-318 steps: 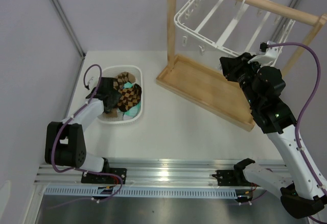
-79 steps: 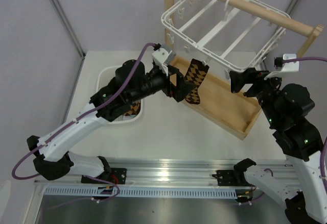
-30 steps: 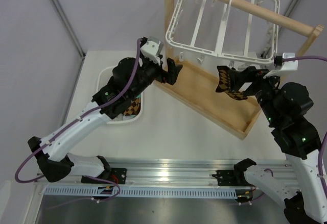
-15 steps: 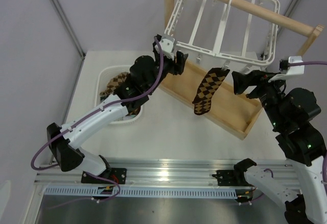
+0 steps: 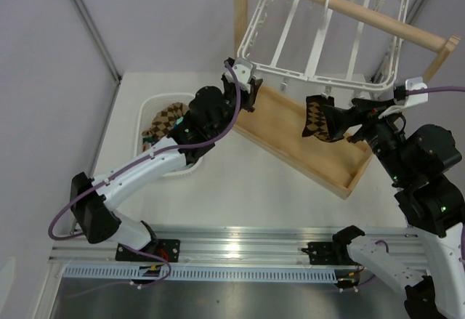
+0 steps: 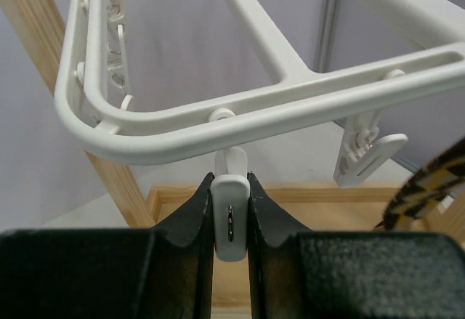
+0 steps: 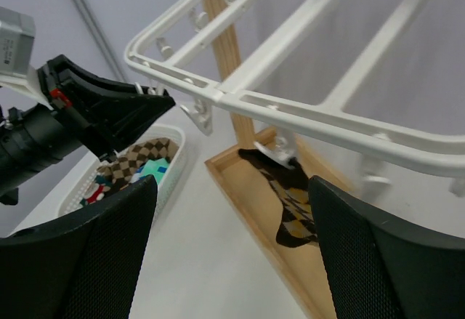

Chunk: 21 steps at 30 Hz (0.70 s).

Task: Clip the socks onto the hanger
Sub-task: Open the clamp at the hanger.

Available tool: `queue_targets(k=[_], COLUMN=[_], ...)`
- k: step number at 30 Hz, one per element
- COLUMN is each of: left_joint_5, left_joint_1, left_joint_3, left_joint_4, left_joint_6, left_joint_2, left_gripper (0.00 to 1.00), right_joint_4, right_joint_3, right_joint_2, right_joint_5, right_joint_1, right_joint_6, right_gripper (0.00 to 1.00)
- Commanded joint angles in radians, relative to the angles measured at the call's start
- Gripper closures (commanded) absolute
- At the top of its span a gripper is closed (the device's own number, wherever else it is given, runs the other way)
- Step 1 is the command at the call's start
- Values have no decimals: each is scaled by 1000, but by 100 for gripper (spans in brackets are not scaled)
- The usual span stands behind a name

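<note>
One sock (image 7: pixel 289 206) is clipped before the open right pincer (image 7: pixel 232 210) — other socks (image 5: pixel 168 118) are left; a clip (image 6: pixel 230 226) is pinched by the left pincer (image 6: pixel 230 201).

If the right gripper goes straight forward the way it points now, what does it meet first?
Most likely the argyle sock hanging from the hanger, which lies straight ahead between the open jaws of the right gripper. Depth is hard to judge.

Wooden stand (image 5: pixel 282 127) on table (image 5: pixel 240 188); white basket (image 5: pixel 151 103) left.
</note>
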Motion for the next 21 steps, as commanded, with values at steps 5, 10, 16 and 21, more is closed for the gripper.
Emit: queue_targets(k=[5, 10, 16, 21], left_joint_5=[258, 349, 387, 407], left_joint_1=[-6, -17, -24, -43], left_joint_3=[1, 7, 23, 52], left_joint_4=[-55, -71, -68, -81], left_joint_6=[7, 9, 12, 33], left_joint_2=[-139, -160, -151, -130], left_gripper=[99, 99, 99, 98], right_joint_4=[37, 123, 204, 235], right_joint_3=[117, 147, 162, 170], right_joint_2=[86, 149, 258, 333], right_joint_5=[-274, -368, -379, -297], right_joint_1=[6, 10, 46, 109], right_joint_6=[33, 96, 193, 194], right_gripper=[14, 15, 17, 19])
